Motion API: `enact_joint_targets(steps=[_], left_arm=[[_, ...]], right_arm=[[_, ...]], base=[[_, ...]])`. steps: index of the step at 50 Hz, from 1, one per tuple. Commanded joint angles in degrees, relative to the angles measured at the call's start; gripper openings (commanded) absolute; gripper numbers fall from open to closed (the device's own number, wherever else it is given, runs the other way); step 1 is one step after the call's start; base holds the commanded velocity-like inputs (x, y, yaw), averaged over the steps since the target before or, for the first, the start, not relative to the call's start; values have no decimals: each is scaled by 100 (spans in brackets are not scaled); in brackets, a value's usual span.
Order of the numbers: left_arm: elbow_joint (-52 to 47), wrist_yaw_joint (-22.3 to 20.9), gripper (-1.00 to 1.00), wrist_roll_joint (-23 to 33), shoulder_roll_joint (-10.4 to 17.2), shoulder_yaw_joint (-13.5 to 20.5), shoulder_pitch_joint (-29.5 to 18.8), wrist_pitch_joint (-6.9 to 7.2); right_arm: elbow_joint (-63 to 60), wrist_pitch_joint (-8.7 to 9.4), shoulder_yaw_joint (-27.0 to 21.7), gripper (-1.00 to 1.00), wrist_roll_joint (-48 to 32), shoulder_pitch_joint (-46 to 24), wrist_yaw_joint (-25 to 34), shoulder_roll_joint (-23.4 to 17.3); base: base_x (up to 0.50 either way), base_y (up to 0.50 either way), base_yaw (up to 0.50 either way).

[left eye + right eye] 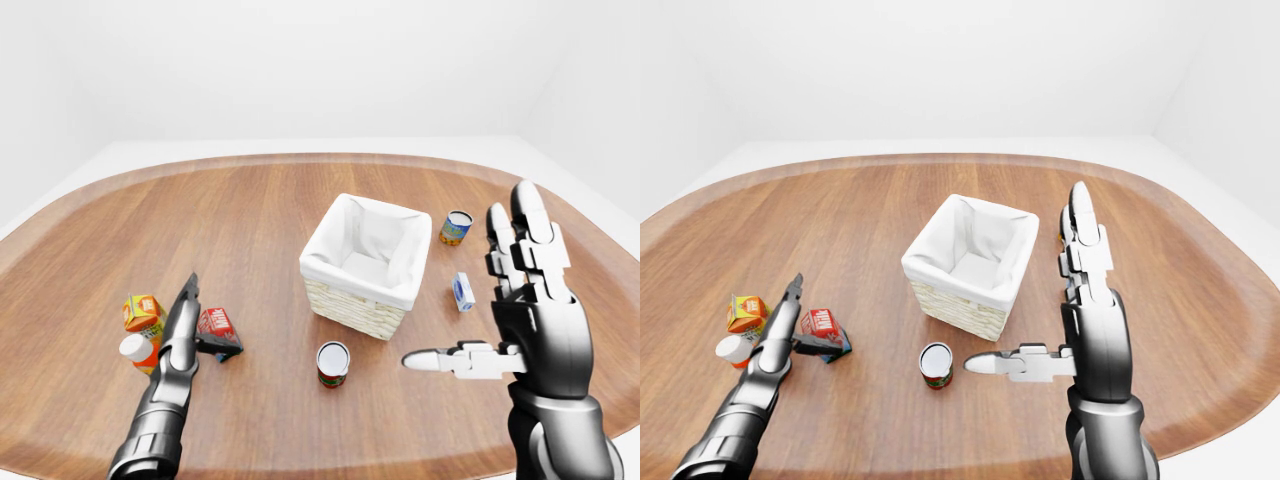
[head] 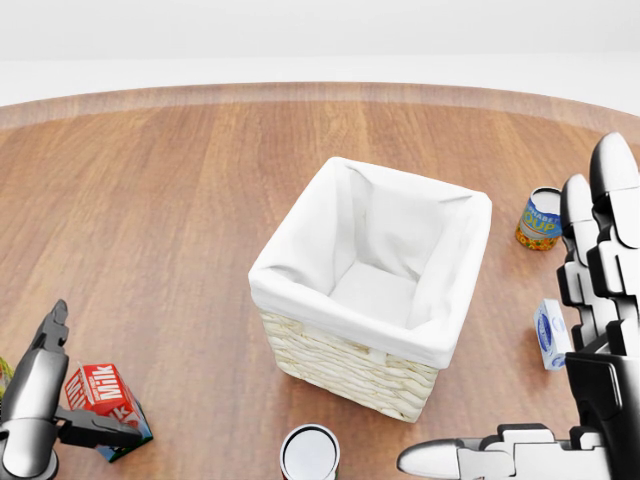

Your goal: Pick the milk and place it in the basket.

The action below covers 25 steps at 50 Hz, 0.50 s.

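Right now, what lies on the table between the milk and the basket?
Only bare wood: in the left-eye view nothing stands between the milk carton and the basket. The can sits below that line, nearer the view's bottom.

Wooden table; soup can right of centre; small blue-white carton below it; dark can lower centre; orange carton and white-capped bottle at left.

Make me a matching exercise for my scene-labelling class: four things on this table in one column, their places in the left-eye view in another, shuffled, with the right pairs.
Things:
1. red milk carton
2. white-lined wicker basket
3. small blue-and-white carton
4. yellow-and-blue labelled can

Places:
A. right of the basket, lower than the yellow can
B. middle of the wooden table
C. beside the left hand, low left
D. upper right of the basket

Pairs: 1-C, 2-B, 3-A, 4-D
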Motion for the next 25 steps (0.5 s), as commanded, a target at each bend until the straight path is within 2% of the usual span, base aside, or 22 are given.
enact_joint_targets(steps=[1, 2, 3, 5, 7, 12, 21, 25], left_arm=[[485, -300, 100, -189, 41, -132, -31, 0], [489, -254, 100, -218, 24, -97, -36, 0], [523, -408, -8, -290, 26, -114, -26, 0], [462, -538, -100, -450, 3, -54, -35, 0], [427, -649, -100, -426, 5, -90, 27, 0], [392, -561, -100, -282, -24, -97, 56, 0], [126, -950, -100, -550, -74, -45, 107, 0], [129, -878, -100, -484, -43, -31, 27, 0]], right_arm=[[2, 0, -15, 100, 4, -13, -8, 6], [-2, 0, -15, 100, 11, -15, -6, 7], [-2, 0, -18, 100, 9, -16, -11, 7], [-11, 0, -25, 100, 21, -20, -9, 9], [-15, 0, -29, 100, 17, -29, -16, 9], [-21, 0, -32, 100, 25, -45, -20, 8], [-29, 0, -22, 100, 33, -50, -19, 4], [-21, 0, -15, 100, 27, -55, -26, 1]], base=[[0, 0, 0], [0, 0, 0], [0, 0, 0], [0, 0, 0], [0, 0, 0], [0, 0, 0], [0, 0, 0], [0, 0, 0]])
